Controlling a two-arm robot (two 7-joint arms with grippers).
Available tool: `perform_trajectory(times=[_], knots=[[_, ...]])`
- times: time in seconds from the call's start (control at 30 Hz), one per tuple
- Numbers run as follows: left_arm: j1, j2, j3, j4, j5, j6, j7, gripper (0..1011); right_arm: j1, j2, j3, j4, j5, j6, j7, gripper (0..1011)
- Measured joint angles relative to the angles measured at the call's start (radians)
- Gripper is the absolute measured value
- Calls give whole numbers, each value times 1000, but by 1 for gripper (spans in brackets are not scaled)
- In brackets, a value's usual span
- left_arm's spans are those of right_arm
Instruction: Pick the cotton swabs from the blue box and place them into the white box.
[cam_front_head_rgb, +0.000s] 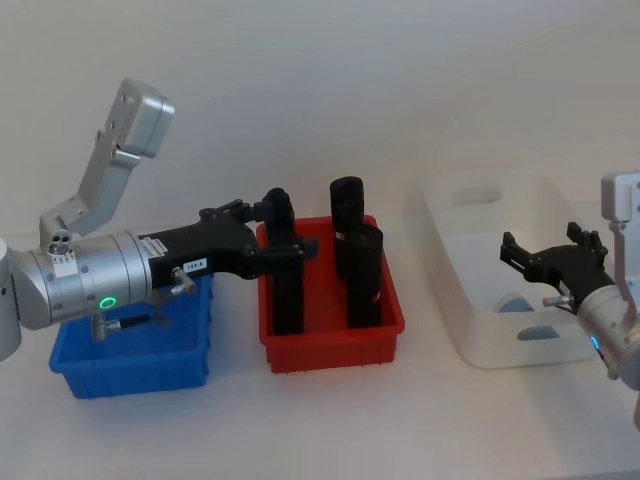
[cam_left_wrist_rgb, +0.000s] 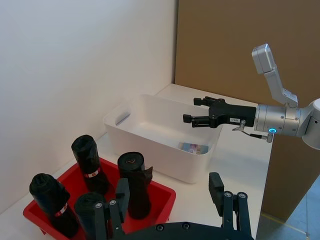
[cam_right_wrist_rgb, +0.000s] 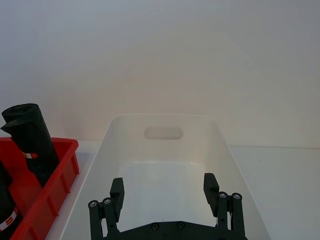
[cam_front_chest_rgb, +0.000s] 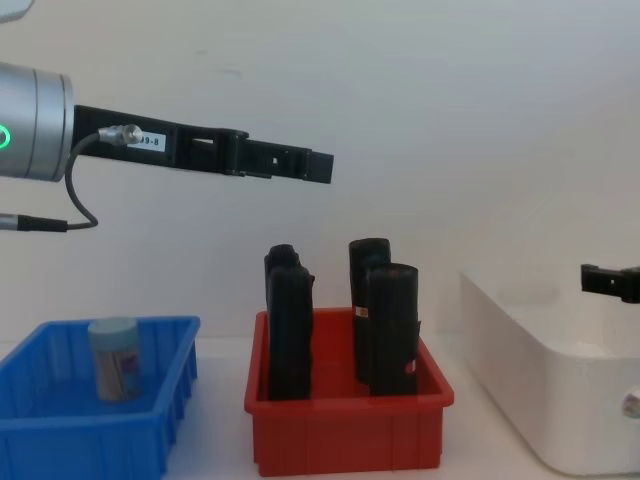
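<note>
One jar of cotton swabs (cam_front_chest_rgb: 113, 358) stands upright in the blue box (cam_front_chest_rgb: 150, 425), long axis vertical, pale blue lid uppermost; the body is clear with a yellowish-blue label; it sits near the middle of the box, slightly toward the right.

The left gripper (cam_front_chest_rgb: 318, 167) is raised high and reaches level toward the robot's right; its tip is above the near-left part of the red bin (cam_front_chest_rgb: 345, 435); the jar is below it and to its left, well apart, not touched. Left wrist view: its fingers (cam_left_wrist_rgb: 216, 186) are spread, nothing between them.

A second jar of cotton swabs (cam_left_wrist_rgb: 194, 147) lies on its side on the floor of the white box (cam_left_wrist_rgb: 150, 142), close to one wall, label facing up; which way its lid points cannot be told.

The right gripper (cam_front_head_rgb: 512, 250) hovers over the white box, above the rim, apart from that jar; right wrist view: its fingers (cam_right_wrist_rgb: 210, 184) are spread and empty.

The red bin stands between the two boxes on the table (cam_front_head_rgb: 330, 420); it holds four black rolls (cam_front_chest_rgb: 390, 325), all upright.
</note>
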Motion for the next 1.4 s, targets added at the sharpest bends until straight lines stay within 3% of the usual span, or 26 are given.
perform_trajectory(times=[0.37, 1.4], knots=[[17, -3, 11, -5, 13, -29, 45, 1004, -37, 12, -5, -44, 6, -12, 5, 1002], [172, -37, 114, -50, 141, -295, 460, 1004, -327, 108, -47, -400, 72, -108, 58, 1001]])
